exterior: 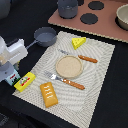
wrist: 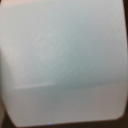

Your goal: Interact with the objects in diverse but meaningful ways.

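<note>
Fingers not showing clearly in either view; cannot tell if clenched or released. Gripper (exterior: 14,56) hovering at mat's (exterior: 100,75) nine o'clock edge, possibly against white carton (exterior: 9,74). Wrist view filling with blurred pale surface. Saucepan (exterior: 45,36) sitting at eleven o'clock, cheese wedge (exterior: 78,42) at twelve, yellow box (exterior: 25,81) at eight, bread block (exterior: 49,94) at seven, plate (exterior: 69,66) centring

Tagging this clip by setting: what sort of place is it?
Probably a toy kitchen tabletop: a play stove with black burners, a placemat set with a plate, fork and knife, plus a toy cheese wedge and saucepan.
</note>
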